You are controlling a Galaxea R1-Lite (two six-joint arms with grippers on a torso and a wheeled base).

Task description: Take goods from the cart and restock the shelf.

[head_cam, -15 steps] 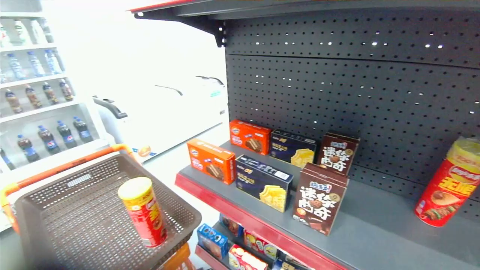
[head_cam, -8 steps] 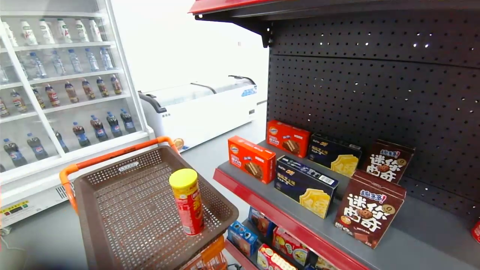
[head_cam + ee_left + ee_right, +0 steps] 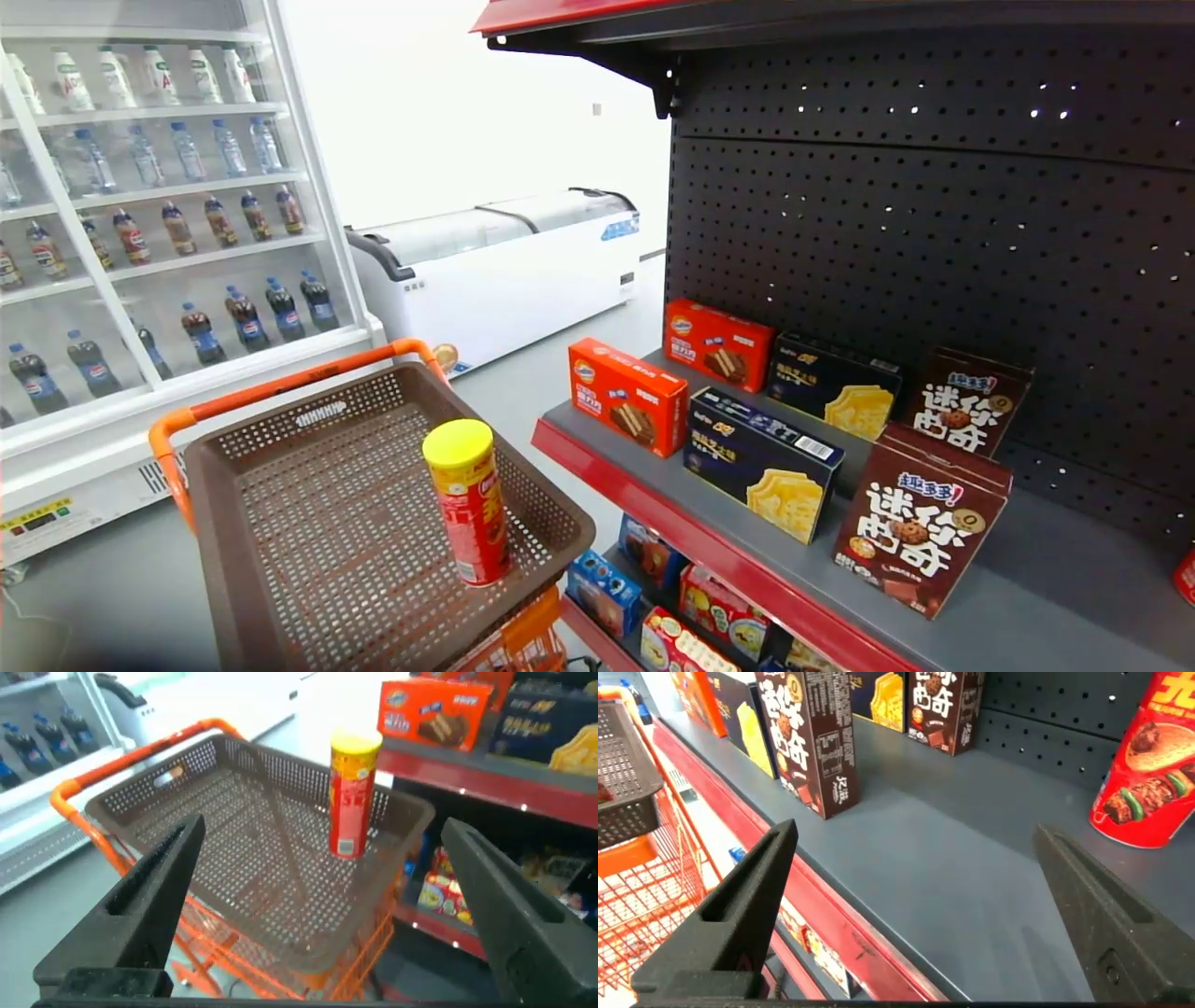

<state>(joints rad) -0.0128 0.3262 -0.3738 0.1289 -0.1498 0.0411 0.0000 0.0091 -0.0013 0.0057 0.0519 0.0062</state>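
The place was a shop aisle, with a glass-fronted drinks cooler (image 3: 140, 215) at the far left and a white chest freezer (image 3: 504, 271) behind. In front of them stood the cart (image 3: 308, 411), an orange frame carrying a brown perforated basket, and in it a single yellow-lidded can (image 3: 470, 504) stood upright near the corner closest to the shelf. The left gripper (image 3: 322, 924) hung short of the basket with its fingers spread wide and nothing between them, the can well beyond its tips. To the right ran the grey shelf (image 3: 1027, 597) with a red front edge, backed by black pegboard (image 3: 934, 233). On it stood two rows of cartons: orange boxes (image 3: 627, 396), dark blue boxes (image 3: 764, 462) and brown boxes (image 3: 920, 518). The right gripper (image 3: 915, 915) hovered over the bare stretch past the brown boxes, likewise wide open and empty. A red can (image 3: 1148, 775) already stood at the back of that stretch, against the pegboard. By my reading the job was partly done: that red can looked restocked, while the cart's can still had to be gripped, lifted out and set beside it. The basket wall close to the can and the front brown box seemed the likeliest things to catch on the way.
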